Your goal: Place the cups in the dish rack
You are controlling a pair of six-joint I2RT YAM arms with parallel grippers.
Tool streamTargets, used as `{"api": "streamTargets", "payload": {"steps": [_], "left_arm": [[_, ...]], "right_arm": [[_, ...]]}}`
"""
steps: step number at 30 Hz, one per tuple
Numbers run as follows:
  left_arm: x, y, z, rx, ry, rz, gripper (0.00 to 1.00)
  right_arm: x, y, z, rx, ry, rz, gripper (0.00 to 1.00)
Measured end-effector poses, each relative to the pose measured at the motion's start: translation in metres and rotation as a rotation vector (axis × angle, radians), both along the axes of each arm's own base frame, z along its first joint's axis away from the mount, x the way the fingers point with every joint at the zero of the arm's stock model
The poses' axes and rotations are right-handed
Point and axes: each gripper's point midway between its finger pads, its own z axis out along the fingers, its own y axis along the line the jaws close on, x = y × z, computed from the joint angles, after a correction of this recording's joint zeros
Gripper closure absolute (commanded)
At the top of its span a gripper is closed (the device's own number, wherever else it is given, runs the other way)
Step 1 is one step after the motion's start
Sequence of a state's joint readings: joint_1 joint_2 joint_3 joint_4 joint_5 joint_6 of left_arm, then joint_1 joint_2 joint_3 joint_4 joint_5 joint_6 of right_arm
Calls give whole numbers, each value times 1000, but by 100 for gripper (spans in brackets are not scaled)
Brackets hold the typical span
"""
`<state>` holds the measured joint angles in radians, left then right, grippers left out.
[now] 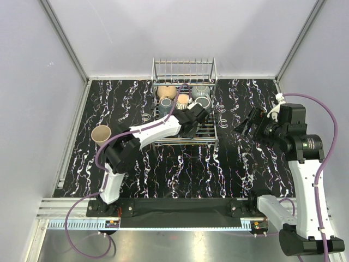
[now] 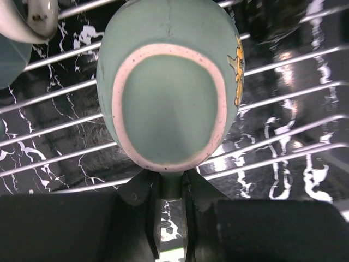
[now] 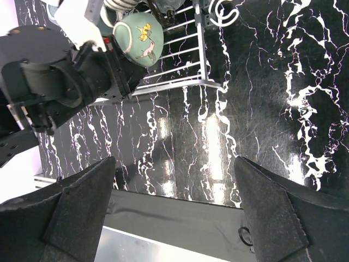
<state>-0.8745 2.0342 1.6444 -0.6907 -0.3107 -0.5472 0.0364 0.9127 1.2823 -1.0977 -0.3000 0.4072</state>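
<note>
From above, the dish rack (image 1: 210,132) sits at the far middle of the black marbled tabletop (image 1: 180,169), its row of upright tines along the far side. A cluster of racked cups (image 1: 182,100), tan, beige and grey, fills its far half. The left arm reaches in over the near rail, so the left gripper (image 1: 193,117) covers whatever it carries and this view cannot show how its jaws stand. A loose tan cup (image 1: 101,134) stands upright on the tabletop well to the left of the rack. The right gripper (image 1: 248,122) hangs to the right of the rack, apart from it. The left wrist view supplies what the top view hides: a teal cup (image 2: 172,109), one round face with a pale ring turned to the camera, lies just above the rack's wires (image 2: 283,103). The left gripper (image 2: 172,188) is closed narrowly on the cup's near edge. A whitish cup (image 2: 32,16) shows at the upper left corner. The right wrist view gives the side of that teal cup (image 3: 139,33), with a bird and yellow marks painted on it, over the near part of the rack (image 3: 180,84). The right gripper (image 3: 174,218) has its jaws spread wide over bare tabletop (image 3: 262,109), with nothing between them.
</note>
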Motion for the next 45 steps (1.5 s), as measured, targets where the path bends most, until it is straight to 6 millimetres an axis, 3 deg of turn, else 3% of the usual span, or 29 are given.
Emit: {"api": "streamTargets", "payload": {"steps": [4, 7, 10, 16, 21, 25, 29, 32, 34, 36, 38, 41, 45], "left_arm": [[-3, 4, -6, 22, 18, -1, 88], [-3, 4, -6, 26, 18, -4, 67], [0, 3, -3, 23, 10, -7, 53], [9, -3, 10, 10, -16, -12, 40], [4, 2, 12, 9, -17, -10, 34], [-8, 19, 42, -9, -43, -2, 30], [-14, 39, 112, -81, -153, 24, 28], [-25, 69, 170, -141, -253, 60, 26], [-30, 97, 195, -165, -299, 99, 25], [-30, 131, 204, -153, -319, 160, 25], [-26, 172, 199, -111, -320, 240, 25], [-22, 231, 171, 1, -268, 368, 24], [-30, 285, 128, 112, -148, 482, 24]], "right_arm": [[-1, 0, 1, 1, -5, 0, 4], [-2, 1, -2, 5, 2, -1, 4], [-3, 1, -2, 9, 6, 0, 4], [-5, 1, 0, 11, -8, 0, 4], [-7, 3, 2, 19, -13, 8, 4], [-8, 7, -3, 34, -1, 26, 4], [-7, 10, -14, 44, 39, 39, 4], [-3, 10, -21, 41, 55, 41, 4], [-2, 9, -25, 39, 59, 43, 4], [-1, 10, -28, 39, 63, 45, 4], [0, 11, -31, 43, 66, 49, 4], [0, 15, -34, 60, 69, 67, 5], [1, 18, -33, 76, 64, 84, 4]]}}
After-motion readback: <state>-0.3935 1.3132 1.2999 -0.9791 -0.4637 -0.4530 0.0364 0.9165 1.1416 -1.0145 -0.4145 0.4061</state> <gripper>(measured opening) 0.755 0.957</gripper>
